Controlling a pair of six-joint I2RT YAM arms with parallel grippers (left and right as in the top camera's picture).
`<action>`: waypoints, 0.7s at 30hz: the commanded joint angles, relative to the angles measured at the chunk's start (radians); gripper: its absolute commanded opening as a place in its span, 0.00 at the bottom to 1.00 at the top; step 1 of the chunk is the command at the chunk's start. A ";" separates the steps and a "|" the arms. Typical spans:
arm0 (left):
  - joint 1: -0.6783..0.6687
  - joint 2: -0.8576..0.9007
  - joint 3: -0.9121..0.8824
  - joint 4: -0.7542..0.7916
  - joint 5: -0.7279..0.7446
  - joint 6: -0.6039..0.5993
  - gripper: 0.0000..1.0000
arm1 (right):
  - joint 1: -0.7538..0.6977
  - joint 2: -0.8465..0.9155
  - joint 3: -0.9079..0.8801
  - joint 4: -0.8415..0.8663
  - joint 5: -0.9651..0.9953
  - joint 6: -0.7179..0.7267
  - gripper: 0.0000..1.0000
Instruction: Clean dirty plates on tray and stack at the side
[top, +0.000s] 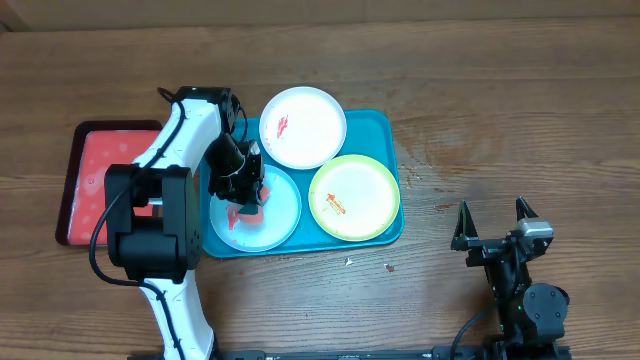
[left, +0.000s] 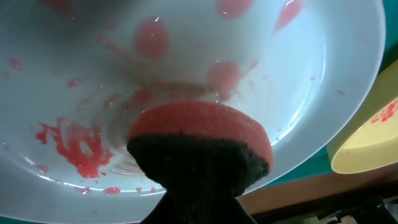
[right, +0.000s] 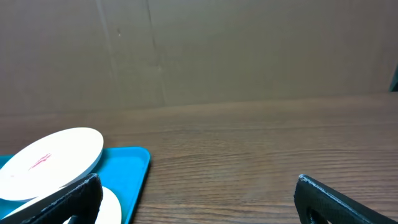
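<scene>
The teal tray (top: 385, 130) holds three plates. The white plate (top: 315, 135) at the back has a small red smear. The yellow-green rimmed plate (top: 365, 205) at the right has an orange smear. The pale blue plate (top: 282, 205) at the front left is smeared red; it fills the left wrist view (left: 311, 74). My left gripper (top: 243, 185) is shut on a red-and-dark sponge (left: 199, 149) pressed onto the blue plate. My right gripper (top: 493, 222) is open and empty over bare table, right of the tray; it sees the white plate (right: 50, 162) and tray corner (right: 134, 165).
A smaller red tray (top: 95, 165) with a dark rim lies left of the teal tray, partly under my left arm. Small red specks (top: 388, 267) dot the wooden table in front of the teal tray. A cardboard wall stands behind the table.
</scene>
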 joint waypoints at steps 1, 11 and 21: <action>-0.014 -0.005 -0.009 -0.012 0.006 0.024 0.39 | 0.000 -0.007 -0.010 0.006 0.005 -0.003 1.00; 0.003 -0.048 0.174 -0.097 0.098 0.077 0.40 | 0.000 -0.007 -0.010 0.006 0.005 -0.003 1.00; 0.152 -0.316 0.342 -0.198 -0.299 -0.073 0.61 | 0.000 -0.007 -0.010 0.006 0.005 -0.003 1.00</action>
